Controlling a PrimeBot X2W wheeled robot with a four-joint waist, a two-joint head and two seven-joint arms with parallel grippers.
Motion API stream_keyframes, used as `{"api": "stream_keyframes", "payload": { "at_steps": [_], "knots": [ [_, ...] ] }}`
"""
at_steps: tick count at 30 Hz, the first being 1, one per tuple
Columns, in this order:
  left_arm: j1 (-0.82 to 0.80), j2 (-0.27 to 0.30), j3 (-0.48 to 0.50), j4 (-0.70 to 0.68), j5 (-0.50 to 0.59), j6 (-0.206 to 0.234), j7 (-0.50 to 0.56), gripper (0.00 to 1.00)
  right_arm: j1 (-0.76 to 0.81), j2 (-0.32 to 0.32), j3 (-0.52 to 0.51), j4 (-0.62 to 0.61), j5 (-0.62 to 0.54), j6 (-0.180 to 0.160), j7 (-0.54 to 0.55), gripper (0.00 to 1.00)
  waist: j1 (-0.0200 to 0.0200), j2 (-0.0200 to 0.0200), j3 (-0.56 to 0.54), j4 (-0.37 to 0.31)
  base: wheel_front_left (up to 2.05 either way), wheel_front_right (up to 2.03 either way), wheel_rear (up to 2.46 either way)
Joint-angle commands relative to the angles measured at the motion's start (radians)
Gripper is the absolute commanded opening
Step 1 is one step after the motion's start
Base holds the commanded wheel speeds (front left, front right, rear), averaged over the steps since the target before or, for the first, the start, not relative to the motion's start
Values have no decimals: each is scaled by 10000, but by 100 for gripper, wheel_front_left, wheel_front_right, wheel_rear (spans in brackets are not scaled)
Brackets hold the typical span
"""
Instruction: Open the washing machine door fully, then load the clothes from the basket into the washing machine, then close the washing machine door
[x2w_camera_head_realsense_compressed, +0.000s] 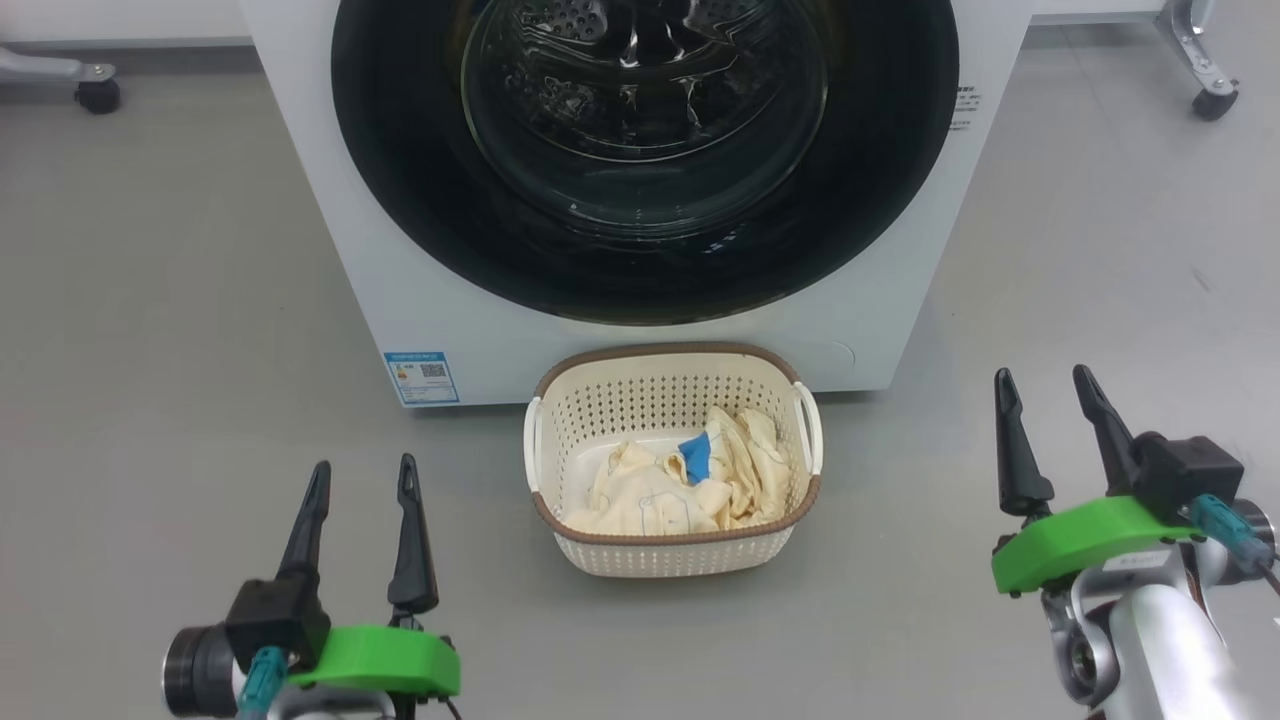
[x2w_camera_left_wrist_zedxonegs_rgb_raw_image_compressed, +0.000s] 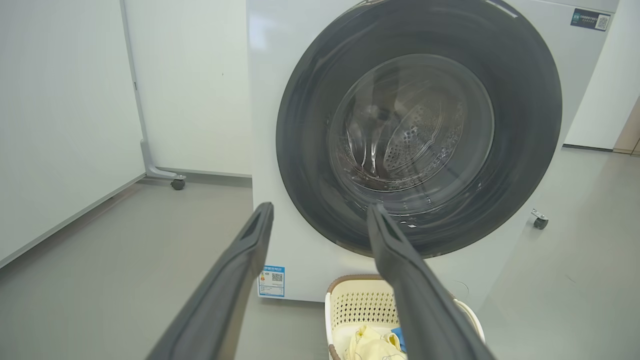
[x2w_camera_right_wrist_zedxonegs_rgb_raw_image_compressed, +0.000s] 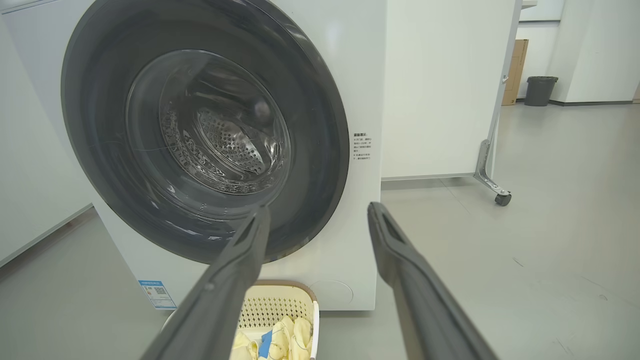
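from the head: washing machine (x2w_camera_head_realsense_compressed: 480, 350), white, close ahead on the grey floor (x2w_camera_head_realsense_compressed: 150, 400) — top cut off by the frame edge. washing machine door (x2w_camera_head_realsense_compressed: 410, 150) shut flush against the front, glossy black rim, upper arc out of frame. behind the glass, bits of the perforated drum (x2w_camera_head_realsense_compressed: 570, 15), dim and broken up by reflections. low on the front, a blue label sticker (x2w_camera_head_realsense_compressed: 421, 376), print too small to read.

just before the machine, touching or a little off it — cannot tell which — the basket (x2w_camera_head_realsense_compressed: 660, 555), upright on the floor. inside, toward its right half, the clothes (x2w_camera_head_realsense_compressed: 650, 495): cream-yellow, crumpled in one heap, blue patch (x2w_camera_head_realsense_compressed: 697, 455) peeking out near the middle. number of garments impossible to make out.

left hand (x2w_camera_head_realsense_compressed: 364, 462) at lower left, right hand (x2w_camera_head_realsense_compressed: 1043, 372) at lower right, both above the floor, either side of the basket and well apart from it. fingers (x2w_camera_head_realsense_compressed: 305, 525) spread wide on both, gripping nothing, touching nothing. forearms cut off by the bottom edge.

from the left wrist: spread fingers across the lower door and the basket, hiding part of the clothes. from the right wrist: much the same, basket half hidden behind one finger and cut by the bottom edge. far off by a wall, a dark bin (x2w_camera_right_wrist_zedxonegs_rgb_raw_image_compressed: 539, 91) and a brown box (x2w_camera_right_wrist_zedxonegs_rgb_raw_image_compressed: 515, 70), small and blurred.
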Motion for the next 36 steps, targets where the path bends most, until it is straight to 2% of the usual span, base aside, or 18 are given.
{"api": "stream_keyframes", "payload": {
  "at_steps": [1,11,36],
  "knots": [
    [-543,139,250,-230,138,15,-143,100,-675,-194,257,-197,-161,-30,-134,100,0,0,-3,-15,0,0,0],
    [-582,139,263,423,-545,-155,-143,100,-764,-194,323,118,93,-30,-134,100,0,0,-39,-64,0,0,0],
    [-698,139,351,651,-690,-249,-143,100,-829,-194,278,42,64,-30,-134,100,0,0,6,-78,0,0,0]
  ]
}}
